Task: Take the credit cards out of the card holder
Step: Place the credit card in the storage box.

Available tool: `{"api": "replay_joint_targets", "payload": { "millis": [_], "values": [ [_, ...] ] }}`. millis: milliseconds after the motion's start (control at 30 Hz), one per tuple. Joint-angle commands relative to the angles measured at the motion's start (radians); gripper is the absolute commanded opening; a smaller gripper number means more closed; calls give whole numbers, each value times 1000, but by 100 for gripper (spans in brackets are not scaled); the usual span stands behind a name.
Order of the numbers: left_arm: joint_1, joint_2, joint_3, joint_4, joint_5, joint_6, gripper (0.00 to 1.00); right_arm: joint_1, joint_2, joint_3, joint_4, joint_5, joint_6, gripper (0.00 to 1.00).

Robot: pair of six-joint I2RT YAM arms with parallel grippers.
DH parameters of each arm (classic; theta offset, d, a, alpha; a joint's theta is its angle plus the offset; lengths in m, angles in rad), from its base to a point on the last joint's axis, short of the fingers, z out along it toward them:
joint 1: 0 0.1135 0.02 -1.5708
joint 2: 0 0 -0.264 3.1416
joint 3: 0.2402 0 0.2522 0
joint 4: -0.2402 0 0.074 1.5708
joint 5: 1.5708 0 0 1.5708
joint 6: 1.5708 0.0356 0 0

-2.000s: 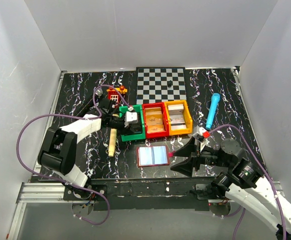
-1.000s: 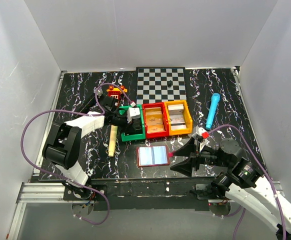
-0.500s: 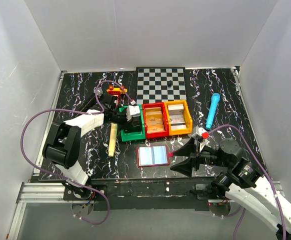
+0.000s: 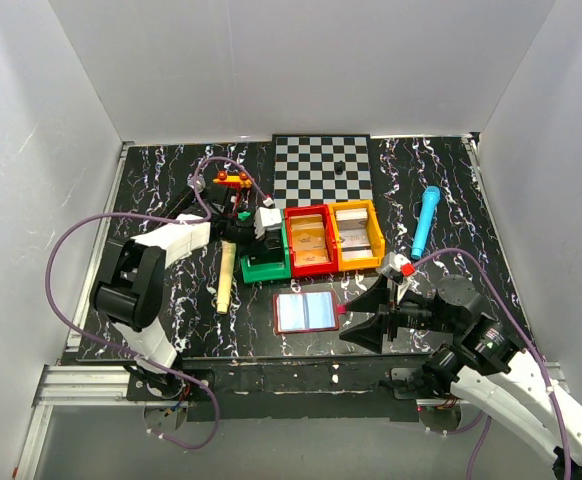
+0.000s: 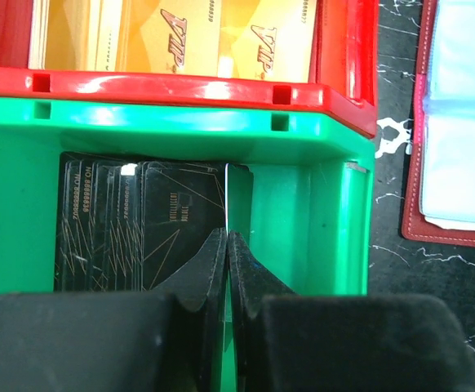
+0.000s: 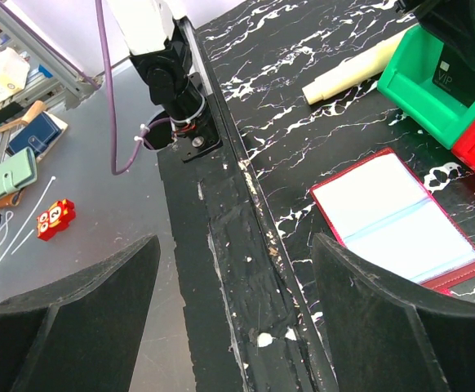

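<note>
The dark-red card holder (image 4: 306, 312) lies open near the table's front edge, its pale blue sleeves facing up. It also shows in the left wrist view (image 5: 464, 131) and the right wrist view (image 6: 397, 219). My left gripper (image 4: 254, 238) hangs over the green bin (image 4: 267, 264). Its jaws (image 5: 227, 238) are shut on a thin credit card (image 5: 226, 196) held edge-on above several dark cards (image 5: 131, 220) lying in that bin. Tan-orange cards (image 5: 180, 37) lie in the red bin (image 4: 308, 240). My right gripper (image 4: 367, 322) is open and empty, just right of the holder.
A yellow bin (image 4: 357, 236) with pale cards stands right of the red bin. A checkerboard (image 4: 321, 168) lies at the back, a blue marker (image 4: 426, 220) at the right, a cream cylinder (image 4: 226, 280) left of the green bin, and a small red-yellow toy (image 4: 233, 181) behind it.
My left arm's wrist has shifted slightly back and turned over the green bin. The right arm and the card holder have not moved.
</note>
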Motion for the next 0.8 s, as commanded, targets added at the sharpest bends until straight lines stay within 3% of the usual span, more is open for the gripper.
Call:
{"api": "replay_joint_targets", "payload": {
  "millis": [0, 400, 767],
  "values": [
    [6, 34, 49, -4, -51, 12, 0, -5, 8, 15, 32, 1, -11, 83],
    [6, 56, 75, -32, -42, 15, 0, -5, 25, 15, 45, 3, -11, 84],
    [6, 50, 61, -23, -64, -5, 11, -5, 16, 14, 38, 5, -9, 84]
  ]
}}
